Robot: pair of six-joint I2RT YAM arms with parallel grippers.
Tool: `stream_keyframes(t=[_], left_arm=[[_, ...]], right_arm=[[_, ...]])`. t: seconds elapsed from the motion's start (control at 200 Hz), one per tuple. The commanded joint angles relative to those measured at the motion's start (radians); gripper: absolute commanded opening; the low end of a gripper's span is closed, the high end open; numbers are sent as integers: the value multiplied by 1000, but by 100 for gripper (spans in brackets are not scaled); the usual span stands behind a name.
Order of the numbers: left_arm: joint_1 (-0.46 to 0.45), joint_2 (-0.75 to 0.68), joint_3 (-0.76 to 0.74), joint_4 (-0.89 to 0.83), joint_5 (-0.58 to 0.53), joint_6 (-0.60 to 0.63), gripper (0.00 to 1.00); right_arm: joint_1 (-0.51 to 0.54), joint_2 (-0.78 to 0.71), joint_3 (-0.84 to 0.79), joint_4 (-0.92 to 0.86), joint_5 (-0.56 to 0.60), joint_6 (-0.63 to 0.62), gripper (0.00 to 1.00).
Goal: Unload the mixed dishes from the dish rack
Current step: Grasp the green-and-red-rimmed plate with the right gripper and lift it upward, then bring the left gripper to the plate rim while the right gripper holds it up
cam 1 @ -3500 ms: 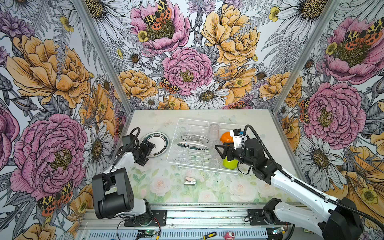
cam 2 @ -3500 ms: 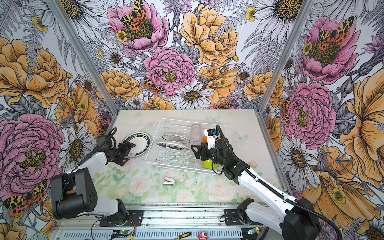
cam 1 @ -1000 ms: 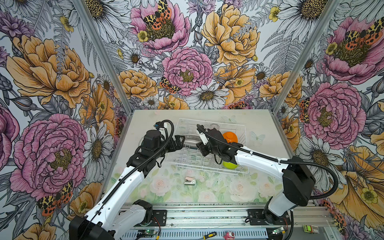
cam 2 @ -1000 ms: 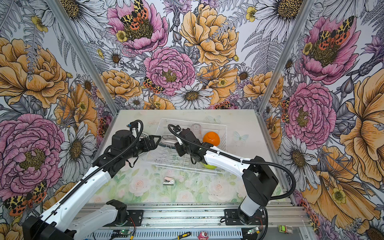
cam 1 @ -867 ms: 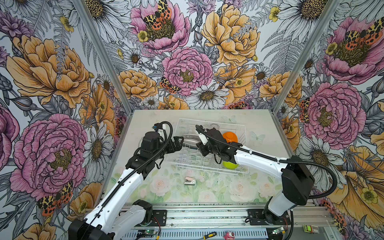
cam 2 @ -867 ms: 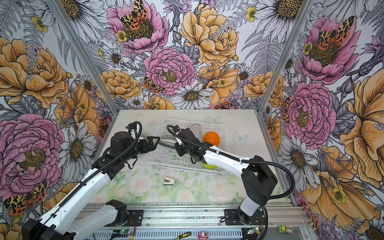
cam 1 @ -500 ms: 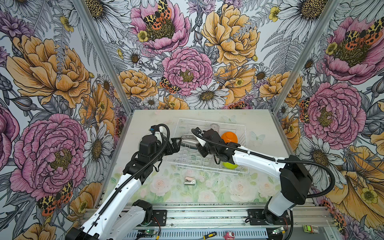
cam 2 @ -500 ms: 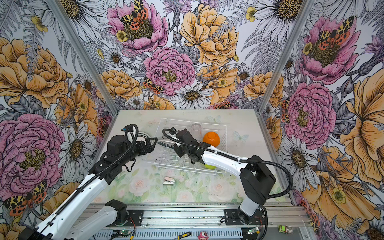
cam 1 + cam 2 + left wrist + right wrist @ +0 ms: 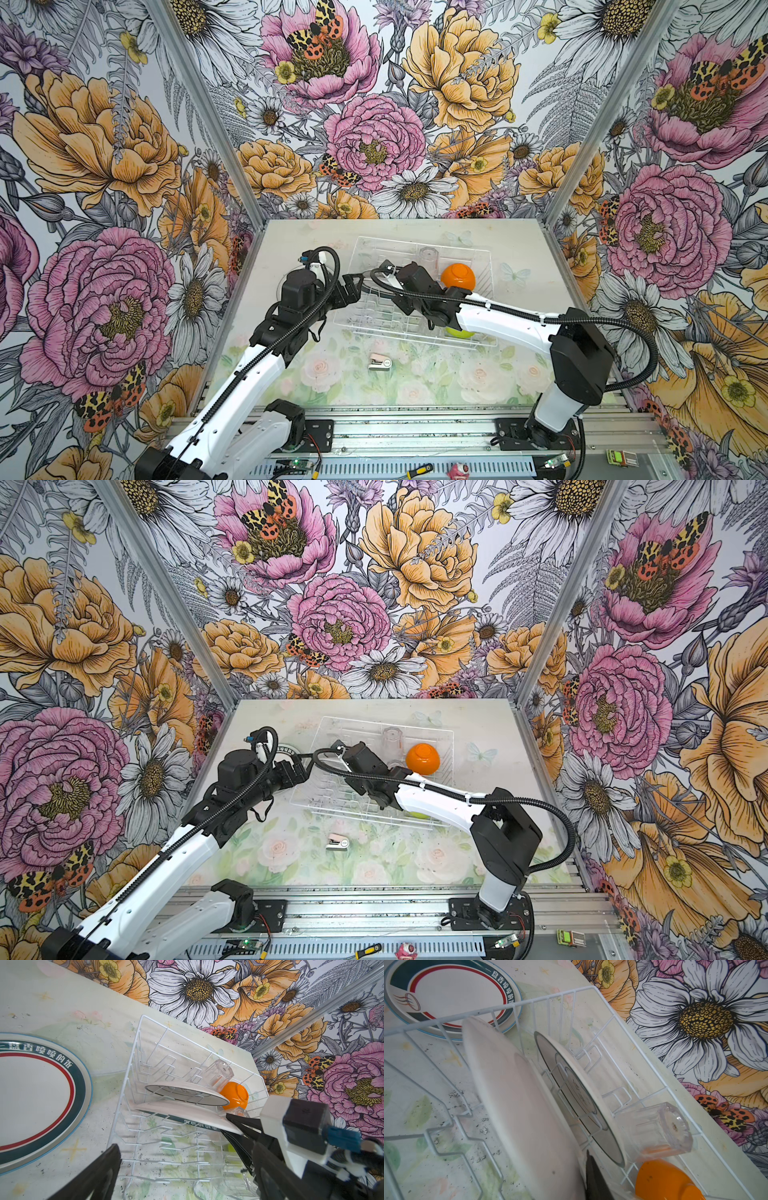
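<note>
dish rack (image 9: 395, 334) sits in the far half of the table (image 9: 478, 386), roughly midway between the left and right edges. two white plates stand on edge between its tines: the nearer plate (image 9: 187, 1114) and the farther plate (image 9: 182, 1093) behind it. a third plate (image 9: 37, 1093), teal-rimmed with a red ring, lies flat on the table just beside the rack's left end. toward the rack's far right corner a clear tumbler (image 9: 430, 255) stands mouth down, with the orange bowl (image 9: 458, 277) upturned just beside it. the lime-green bowl (image 9: 457, 331) shows at the rack's near side, mostly hidden under the right arm.

the right gripper (image 9: 228, 1125) reaches in from the rack's right end. its black fingers (image 9: 591, 1176) straddle the rim of the nearer plate, one on each face, with little gap. whether they actually press the plate i cannot tell. the left gripper (image 9: 353, 286) hovers at the rack's left end with its jaws spread wide, holding nothing and apart from the plates. a small pink-white stapler-like object (image 9: 380, 362) lies on the table between the rack and the near edge.
</note>
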State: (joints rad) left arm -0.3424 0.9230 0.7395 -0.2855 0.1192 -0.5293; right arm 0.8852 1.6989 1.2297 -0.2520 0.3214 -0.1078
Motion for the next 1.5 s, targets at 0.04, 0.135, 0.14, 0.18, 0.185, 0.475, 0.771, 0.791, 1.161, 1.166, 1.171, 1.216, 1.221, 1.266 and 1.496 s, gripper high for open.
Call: stream_keyframes(t=[0.04, 0.135, 0.14, 0.18, 0.185, 0.475, 0.771, 0.791, 1.161, 1.166, 1.171, 1.216, 1.221, 1.266, 1.496], left_arm=[[8, 4, -22, 57, 9, -29, 99], [8, 1, -32, 79, 23, -40, 99], [8, 1, -33, 80, 24, -40, 99], [8, -1, -38, 85, 22, -44, 99], [8, -1, -39, 86, 22, -44, 99], [10, -11, -46, 83, 11, -47, 99], [10, -27, -61, 104, -4, -64, 99], [10, -27, -63, 104, -4, -66, 99], [11, -29, -71, 105, -8, -69, 99], [11, -29, -71, 106, -8, -69, 99], [11, -29, -71, 107, -9, -70, 99], [11, -29, -71, 108, -9, -69, 98], [11, -28, -71, 108, -9, -69, 99], [11, -26, -73, 110, -9, -70, 99], [11, 2, -71, 124, 3, -78, 98]], right_arm=[[16, 27, 13, -23, 40, -11, 21], [16, 24, 10, -23, 57, -24, 18], [16, 25, 9, -22, 58, -25, 18], [15, 22, 11, -21, 65, -28, 17], [16, 21, 12, -21, 67, -28, 16], [15, 17, 32, -20, 138, -77, 6], [12, -63, 38, -15, 116, -63, 2], [12, -71, 39, -12, 111, -60, 1], [2, -182, 25, 6, 48, 14, 0], [2, -183, 24, 6, 48, 16, 0], [1, -184, 24, 6, 47, 16, 0], [-3, -197, 21, 8, 43, 24, 0], [-3, -199, 22, 9, 42, 26, 0], [-9, -210, 21, 11, 38, 36, 0], [-47, -293, 1, 19, -2, 138, 0]])
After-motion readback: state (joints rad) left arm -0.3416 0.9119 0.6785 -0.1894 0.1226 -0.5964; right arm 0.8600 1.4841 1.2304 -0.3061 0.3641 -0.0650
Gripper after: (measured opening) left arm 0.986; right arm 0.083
